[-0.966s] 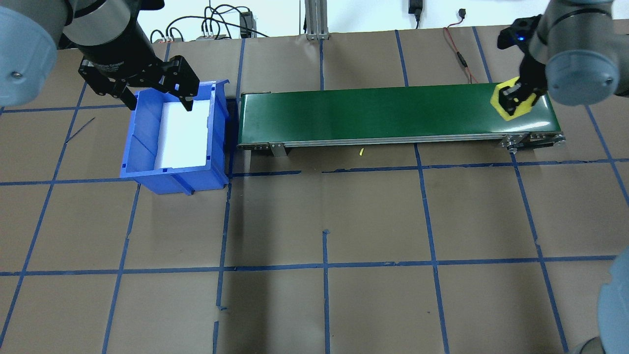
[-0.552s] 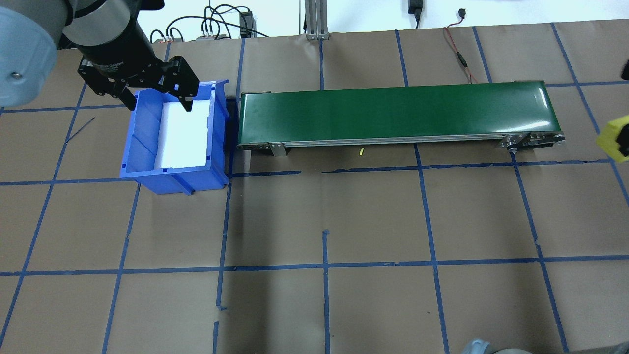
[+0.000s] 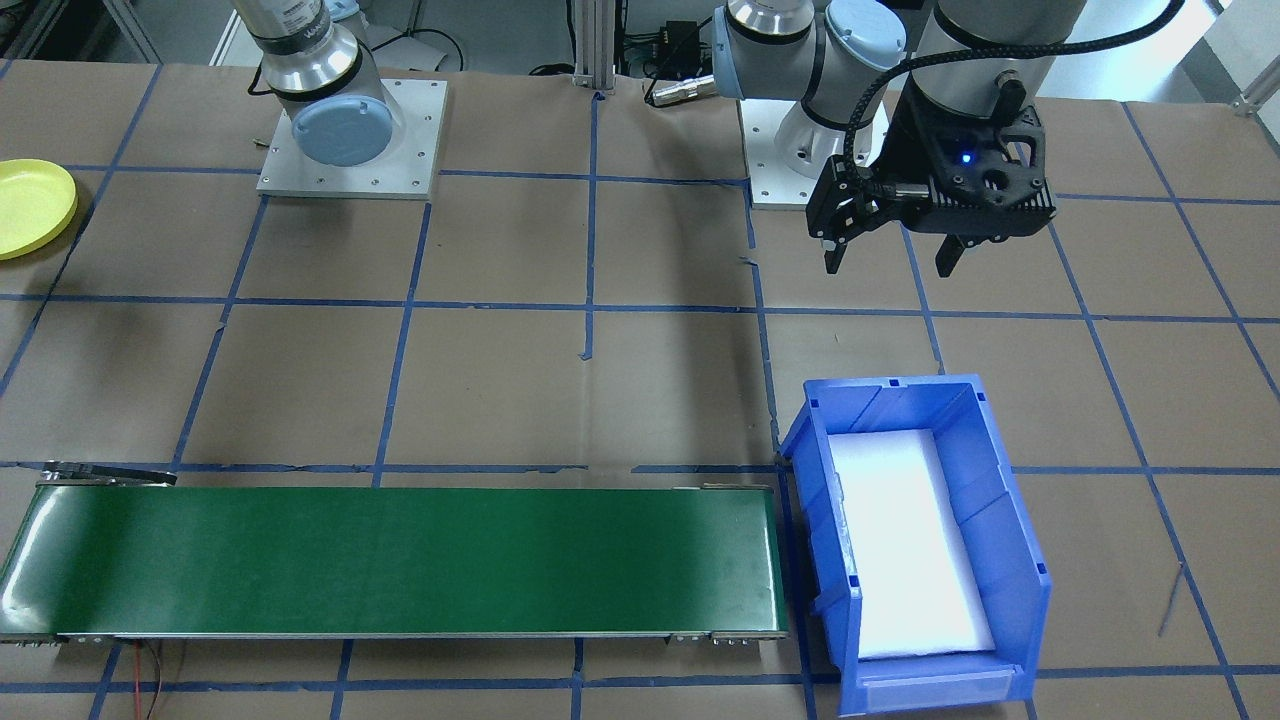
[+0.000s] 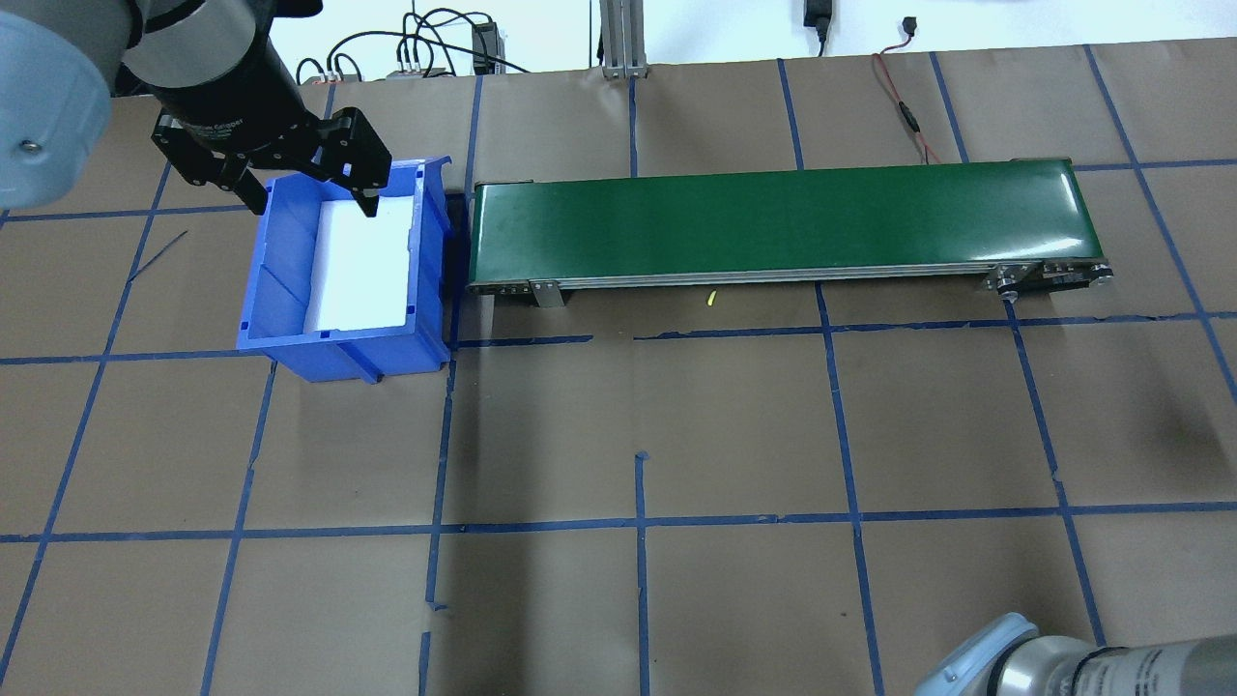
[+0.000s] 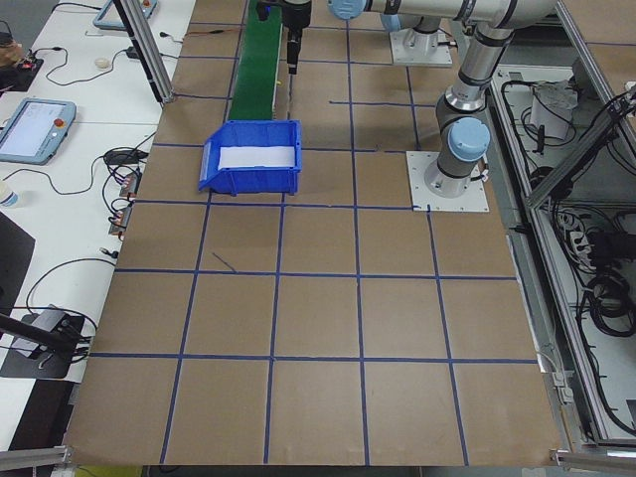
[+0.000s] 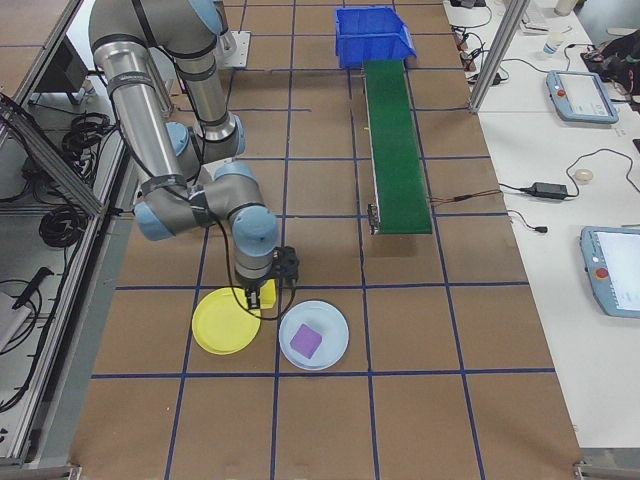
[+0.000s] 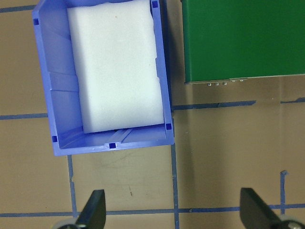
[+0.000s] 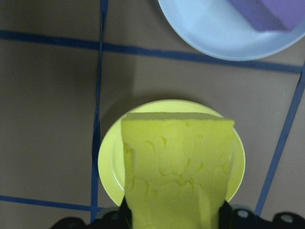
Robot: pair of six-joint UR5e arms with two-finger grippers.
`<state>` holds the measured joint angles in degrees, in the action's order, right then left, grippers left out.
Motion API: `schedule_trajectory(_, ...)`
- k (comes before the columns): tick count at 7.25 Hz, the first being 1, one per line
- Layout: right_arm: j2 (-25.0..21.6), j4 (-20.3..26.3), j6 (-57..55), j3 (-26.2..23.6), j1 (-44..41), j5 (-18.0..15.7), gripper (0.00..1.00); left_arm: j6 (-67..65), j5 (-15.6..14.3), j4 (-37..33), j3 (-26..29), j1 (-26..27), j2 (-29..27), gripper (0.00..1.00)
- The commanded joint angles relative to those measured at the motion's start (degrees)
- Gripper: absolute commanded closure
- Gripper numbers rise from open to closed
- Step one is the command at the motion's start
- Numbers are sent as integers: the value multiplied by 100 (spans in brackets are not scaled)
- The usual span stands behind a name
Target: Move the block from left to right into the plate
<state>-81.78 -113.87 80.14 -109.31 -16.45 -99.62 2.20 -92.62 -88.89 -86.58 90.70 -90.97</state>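
Now that the right end effector has left the green conveyor, where it gripped the yellow block a second ago, it hangs above the yellow plate with the block clamped between its fingers. Seen from the wrist, the block sits directly below the end effector and covers the plate's centre. A pale blue plate carrying a purple block lies just beyond. The left end effector is unchanged: fingers apart, empty, over the blue bin. Transport appears complete; the remaining steps are judged to be lowering and release.
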Motion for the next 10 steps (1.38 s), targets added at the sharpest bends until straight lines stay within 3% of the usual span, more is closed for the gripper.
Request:
schedule_trajectory(1, 301, -355, 450, -406, 947, 13, 48, 0, 16, 12, 9, 0, 0, 0)
schedule_trajectory(2, 399, -355, 459, -372, 1011, 48, 32, 0, 16, 20, 1, 0, 0, 0)
schedule_trajectory(3, 460, -346, 459, -372, 1012, 370, 0, 0, 8, 12, 9, 0, 0, 0)
schedule_trajectory(5, 365, -337, 258, -337, 942, 382, 0, 0, 16, 29, 18, -17, 0, 0)
schedule_trajectory(7, 163, 82, -452, -161, 243, 189, 0, 0, 25, 47, 9, -26, -9, 0)
schedule_trajectory(9, -170, 574, -1564, 276, -1439, 372, 3, 0, -1, 12, 36, -26, 0, 0)
schedule_trajectory(10, -424, 1160, -2450, 635, -2424, 382, 2, 0, 25, 38, 27, -26, 0, 0)
